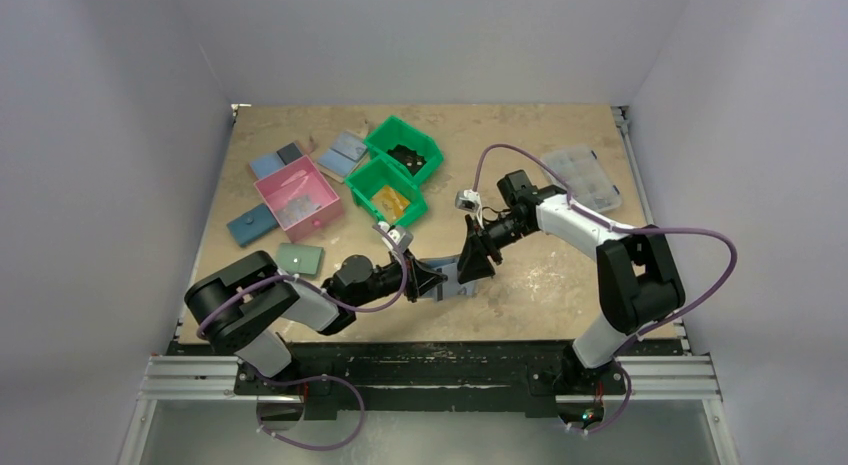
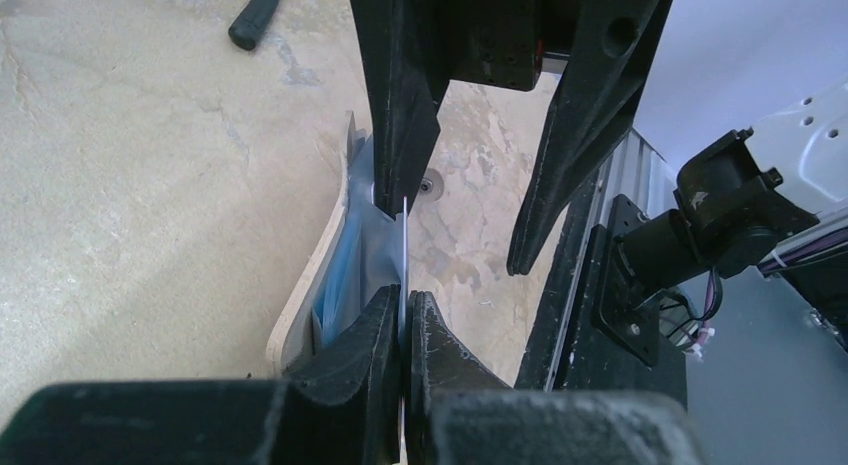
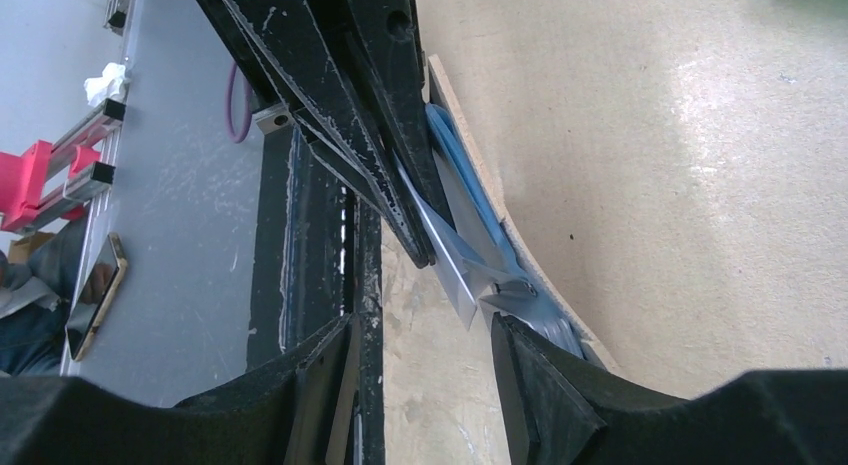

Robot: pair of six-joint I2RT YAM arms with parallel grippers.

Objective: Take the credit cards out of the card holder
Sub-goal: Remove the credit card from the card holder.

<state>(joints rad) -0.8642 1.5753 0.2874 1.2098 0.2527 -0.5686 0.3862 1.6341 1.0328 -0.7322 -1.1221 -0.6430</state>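
Observation:
The card holder (image 1: 457,278) lies open near the table's front, beige-tan outside, light blue inside. It stands half on edge in the left wrist view (image 2: 298,300) and in the right wrist view (image 3: 466,175). My left gripper (image 1: 436,281) is shut (image 2: 403,320) on a thin grey inner flap of the holder, seen edge-on; the flap also shows in the right wrist view (image 3: 450,267). My right gripper (image 1: 473,269) is open (image 3: 425,370); one of its fingers (image 3: 540,385) touches the holder's inner panel, the other stands free.
Two green bins (image 1: 403,150) stand at the back, one holding a yellow-orange card (image 1: 389,202). A pink bin (image 1: 297,195), blue flat wallets (image 1: 252,225) and a sage-green wallet (image 1: 300,257) lie at the left. A clear organiser box (image 1: 583,177) sits back right.

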